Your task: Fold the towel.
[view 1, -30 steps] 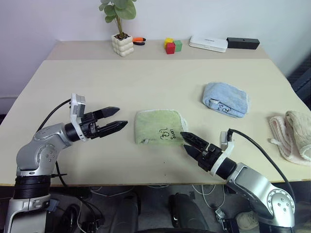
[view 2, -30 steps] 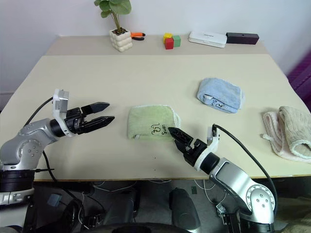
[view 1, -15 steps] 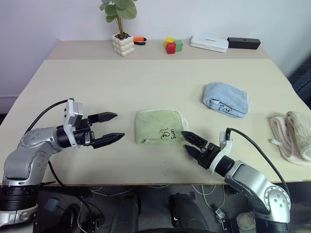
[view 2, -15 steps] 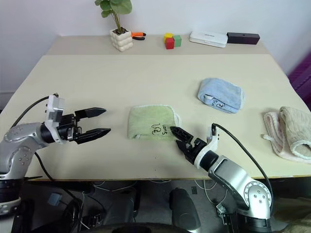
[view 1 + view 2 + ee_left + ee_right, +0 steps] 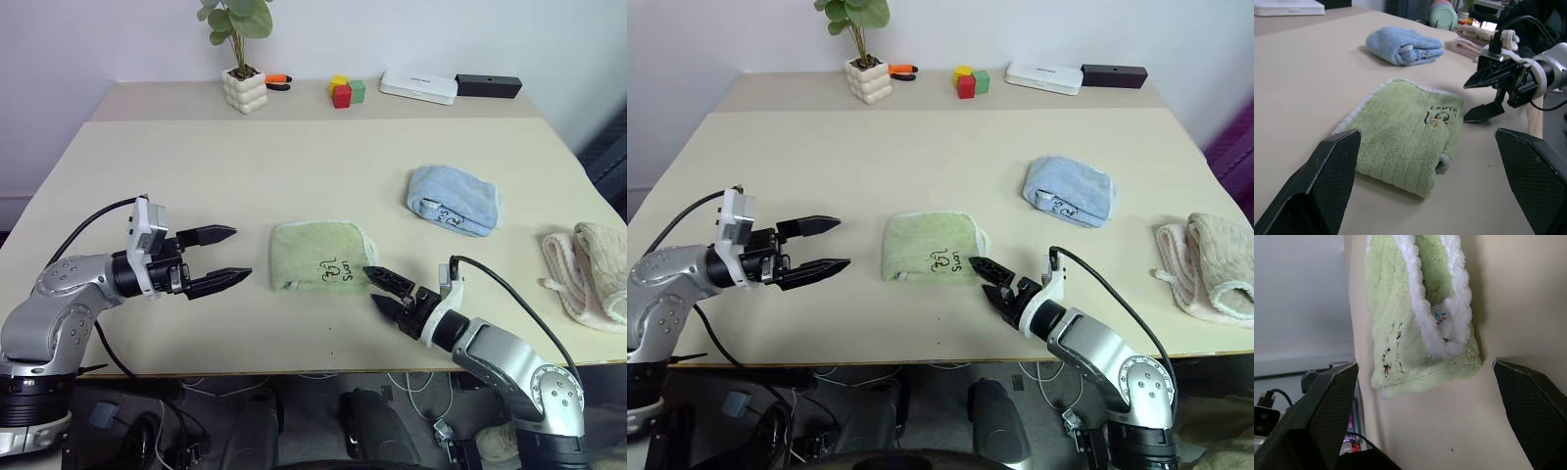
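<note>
Two grippers flank the towel (image 5: pixel 318 257), which lies folded flat on the bench (image 5: pixel 294 157). Left gripper (image 5: pixel 223 256) hovers well apart from it, fingers spread wide and empty; right gripper (image 5: pixel 377 289) sits just beside its near corner, fingers apart. Far back, a white pot (image 5: pixel 246 90) holds a leafy plant (image 5: pixel 238 22).

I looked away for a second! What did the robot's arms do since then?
The left gripper pulled back from the green towel, still wide open. The right gripper hardly moved, open beside the towel's corner. Nothing was grabbed. The towel, blue towel and beige towel stayed put.
</note>
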### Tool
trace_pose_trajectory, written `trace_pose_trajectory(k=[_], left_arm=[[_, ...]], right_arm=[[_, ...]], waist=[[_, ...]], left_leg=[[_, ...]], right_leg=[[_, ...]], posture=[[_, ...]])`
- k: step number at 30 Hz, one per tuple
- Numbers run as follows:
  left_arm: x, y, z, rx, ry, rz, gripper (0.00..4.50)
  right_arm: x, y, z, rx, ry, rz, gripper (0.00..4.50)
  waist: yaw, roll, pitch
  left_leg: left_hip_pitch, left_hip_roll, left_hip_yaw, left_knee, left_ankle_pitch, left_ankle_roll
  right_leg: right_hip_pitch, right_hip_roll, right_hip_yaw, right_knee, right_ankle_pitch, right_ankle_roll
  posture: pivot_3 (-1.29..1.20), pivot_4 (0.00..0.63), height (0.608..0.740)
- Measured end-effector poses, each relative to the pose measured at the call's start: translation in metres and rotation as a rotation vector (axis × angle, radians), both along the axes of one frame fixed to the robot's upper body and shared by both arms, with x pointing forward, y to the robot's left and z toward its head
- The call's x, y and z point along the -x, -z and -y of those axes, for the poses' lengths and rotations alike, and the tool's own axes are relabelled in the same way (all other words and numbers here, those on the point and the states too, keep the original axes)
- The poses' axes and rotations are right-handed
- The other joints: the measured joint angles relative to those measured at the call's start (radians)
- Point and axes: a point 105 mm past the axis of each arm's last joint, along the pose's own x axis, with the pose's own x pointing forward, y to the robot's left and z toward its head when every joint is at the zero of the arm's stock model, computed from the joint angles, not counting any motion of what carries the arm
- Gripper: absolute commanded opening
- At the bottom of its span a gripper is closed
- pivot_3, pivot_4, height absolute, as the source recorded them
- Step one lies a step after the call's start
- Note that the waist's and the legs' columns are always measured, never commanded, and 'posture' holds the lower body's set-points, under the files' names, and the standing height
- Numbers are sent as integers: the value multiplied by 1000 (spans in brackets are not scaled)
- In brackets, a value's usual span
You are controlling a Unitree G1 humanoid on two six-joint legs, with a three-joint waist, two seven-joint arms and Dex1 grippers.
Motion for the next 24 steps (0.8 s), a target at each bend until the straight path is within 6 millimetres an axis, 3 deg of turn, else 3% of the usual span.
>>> trace_pose_trajectory(k=[8, 16, 19, 24], left_arm=[[6, 0, 1, 9, 12, -20, 4473], [7, -4, 0, 18, -7, -12, 4473], [9, -3, -1, 15, -10, -16, 4500], [10, -2, -1, 20, -17, -24, 4500]], right_arm=[[-7, 0, -21, -75, -36, -16, 4500], [-17, 0, -27, -86, -49, -24, 4500], [-20, 2, -27, -82, -41, -32, 3653], [-22, 12, -24, -55, -24, -67, 1219]], waist=[[0, 0, 0], [-1, 0, 0], [-2, 0, 0], [1, 0, 0]], left_leg=[[0, 0, 0, 0, 0, 0], [0, 0, 0, 0, 0, 0], [0, 0, 0, 0, 0, 0], [0, 0, 0, 0, 0, 0]], right_leg=[[0, 0, 0, 0, 0, 0], [0, 0, 0, 0, 0, 0], [0, 1, 0, 0, 0, 0], [0, 0, 0, 0, 0, 0]], posture=[[0, 150, 740], [0, 150, 740], [0, 150, 740], [0, 150, 740]])
